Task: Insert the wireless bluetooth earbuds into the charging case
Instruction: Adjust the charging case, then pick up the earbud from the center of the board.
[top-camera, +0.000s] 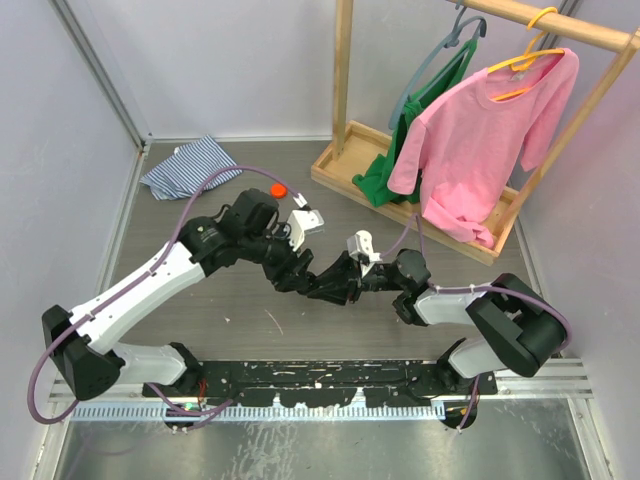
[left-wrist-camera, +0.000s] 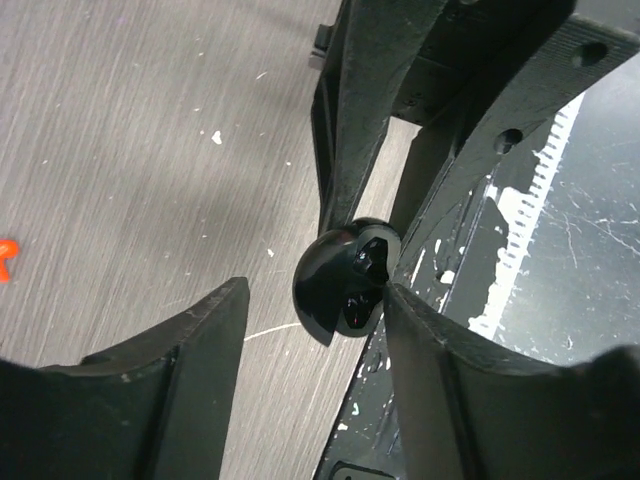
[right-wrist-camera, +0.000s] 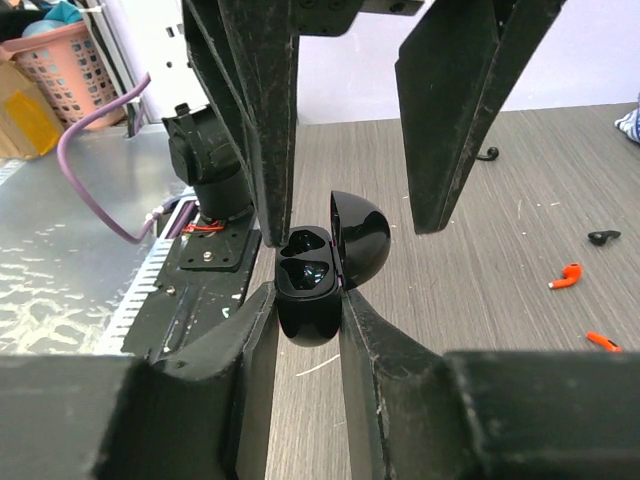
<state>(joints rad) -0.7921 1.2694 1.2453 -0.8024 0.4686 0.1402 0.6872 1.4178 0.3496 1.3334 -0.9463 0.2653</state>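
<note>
Two empty wells (right-wrist-camera: 305, 258) show in the open case (right-wrist-camera: 310, 320), pinched tight by the right gripper (right-wrist-camera: 308, 300). Left gripper (left-wrist-camera: 315, 295) straddles its lid (right-wrist-camera: 365, 235), jaws apart, gripping nothing. Beyond, earbuds (right-wrist-camera: 566, 276) lie loose on the table (right-wrist-camera: 480, 330).

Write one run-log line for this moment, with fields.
right jaws: shut on charging case | lid: open | left jaws: open, straddling lid | orange earbud: on table
</note>
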